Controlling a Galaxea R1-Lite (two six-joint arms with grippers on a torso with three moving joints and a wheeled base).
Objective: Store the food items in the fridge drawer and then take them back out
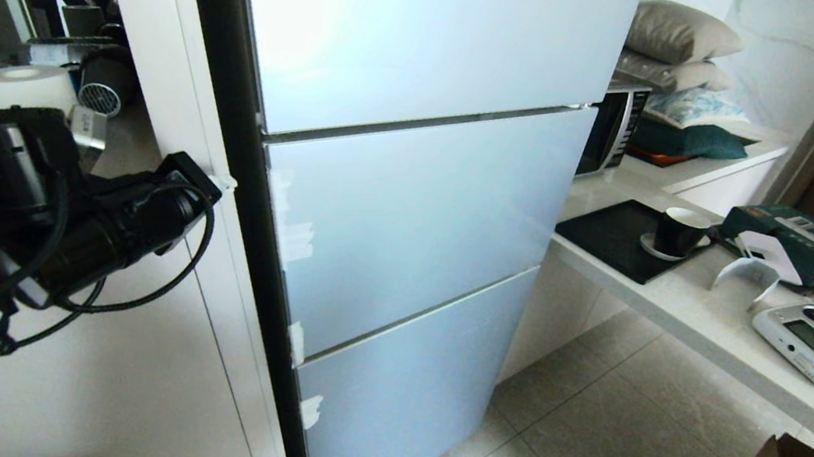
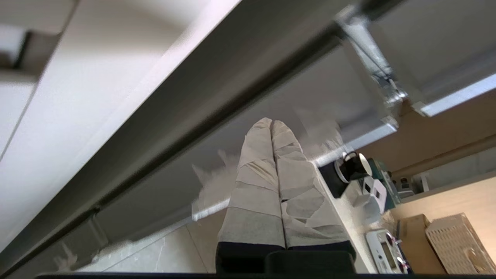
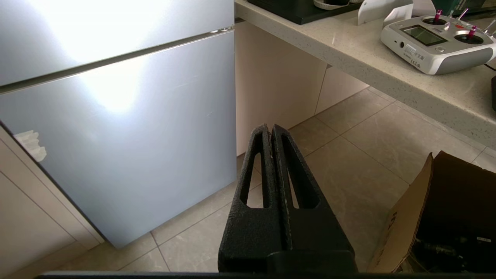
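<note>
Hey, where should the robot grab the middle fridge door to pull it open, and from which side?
Grip the middle fridge door at its edge on the robot's left, likely by the whitish tape patches. Its front is flat with no handle showing, so only an edge offers a hold. Come from the left, where the left gripper is, fingers shut.

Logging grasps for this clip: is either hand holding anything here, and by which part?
Nothing is held. The left hand is shut and empty near the closed fridge; the right hand is shut and empty above the floor.
</note>
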